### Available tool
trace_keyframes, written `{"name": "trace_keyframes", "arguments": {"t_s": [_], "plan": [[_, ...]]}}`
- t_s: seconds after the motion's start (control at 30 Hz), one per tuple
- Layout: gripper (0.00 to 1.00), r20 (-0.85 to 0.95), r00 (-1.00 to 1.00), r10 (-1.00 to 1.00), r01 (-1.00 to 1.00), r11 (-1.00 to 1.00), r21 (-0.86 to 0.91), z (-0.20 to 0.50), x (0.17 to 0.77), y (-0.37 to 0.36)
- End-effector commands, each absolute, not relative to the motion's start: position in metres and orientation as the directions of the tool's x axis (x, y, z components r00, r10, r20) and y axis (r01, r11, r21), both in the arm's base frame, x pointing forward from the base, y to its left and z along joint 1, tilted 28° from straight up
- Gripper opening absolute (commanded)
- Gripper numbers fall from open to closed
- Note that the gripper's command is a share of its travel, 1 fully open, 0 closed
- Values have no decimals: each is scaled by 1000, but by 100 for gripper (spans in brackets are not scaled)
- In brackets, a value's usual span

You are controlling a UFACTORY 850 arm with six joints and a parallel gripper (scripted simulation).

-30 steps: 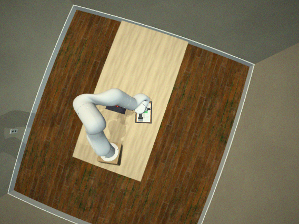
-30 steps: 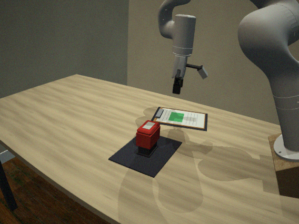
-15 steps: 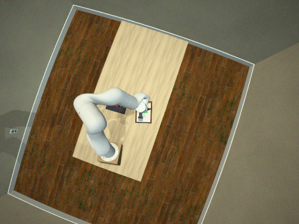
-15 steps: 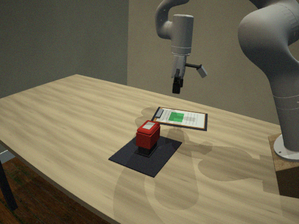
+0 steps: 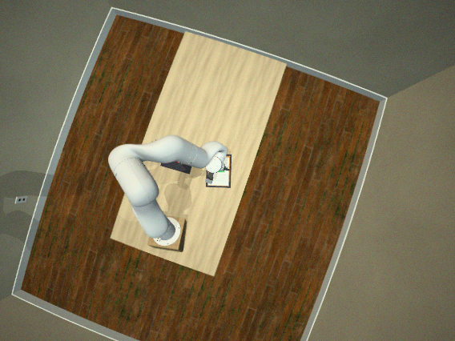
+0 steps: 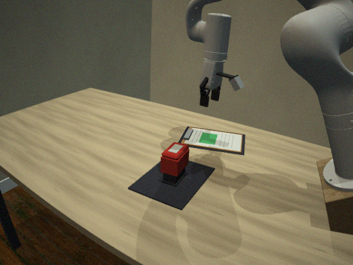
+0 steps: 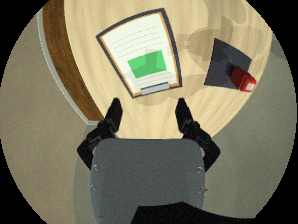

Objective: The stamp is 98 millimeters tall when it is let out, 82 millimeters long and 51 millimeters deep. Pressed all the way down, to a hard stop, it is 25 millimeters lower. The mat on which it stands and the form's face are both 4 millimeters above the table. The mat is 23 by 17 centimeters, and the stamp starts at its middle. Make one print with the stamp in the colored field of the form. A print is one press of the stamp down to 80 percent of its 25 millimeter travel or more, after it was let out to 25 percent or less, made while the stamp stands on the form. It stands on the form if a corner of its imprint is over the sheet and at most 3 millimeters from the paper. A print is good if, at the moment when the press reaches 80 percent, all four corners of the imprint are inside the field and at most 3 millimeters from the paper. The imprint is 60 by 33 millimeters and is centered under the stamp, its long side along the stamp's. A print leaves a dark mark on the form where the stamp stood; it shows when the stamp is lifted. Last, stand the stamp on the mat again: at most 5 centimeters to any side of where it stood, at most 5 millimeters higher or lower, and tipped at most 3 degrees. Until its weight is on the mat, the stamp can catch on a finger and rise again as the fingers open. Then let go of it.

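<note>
Stamp [image 6: 174, 163] not picked yet: jaws fully spread, nothing between them, gripper [image 6: 210, 94] hanging high in the air, well above the table [image 6: 77, 124]

Wrist view has both fingers framing the near end of the form [image 7: 115, 36], so the tool axis points roughly at the sheet, not at the stamp. Stamp shows only at the right rim of that view, off to the side

Form is on a clipboard with its green field [image 6: 208, 137] about mid-sheet, toward the table's far long edge in the exterior view. No dark mark visible on the field, so I read 0 prints made

Stamp stands upright at the middle of the dark mat [image 6: 149, 188], red body up, looks let out. Mat lies just beside the form, on the side toward the near long edge; mat corner and clipboard are close, cannot tell if touching

Why wide: likely pre-opened so the fingers can clear the stamp body on the way down. Next needs a sideways shift over the mat, then descent

Arm base block [image 6: 323, 181] is at the table's short end
</note>
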State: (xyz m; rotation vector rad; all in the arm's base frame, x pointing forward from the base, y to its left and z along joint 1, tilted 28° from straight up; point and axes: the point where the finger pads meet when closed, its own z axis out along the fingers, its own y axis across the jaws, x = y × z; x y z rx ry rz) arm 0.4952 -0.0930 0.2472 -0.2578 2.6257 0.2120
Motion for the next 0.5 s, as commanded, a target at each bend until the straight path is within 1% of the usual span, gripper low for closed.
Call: {"name": "trace_keyframes", "arguments": {"t_s": [0.0,0.17,0.37,0.43,0.47], "plan": [[100,-418,-900,123,28,974,226,260,491,-95],[100,-384,-870,308,194,932,306,274,484,-98],[100,-325,-791,518,385,834,395,288,476,-102],[100,-325,-791,518,385,834,395,288,476,-102],[100,-283,-741,609,470,771,430,290,475,-102]]}}
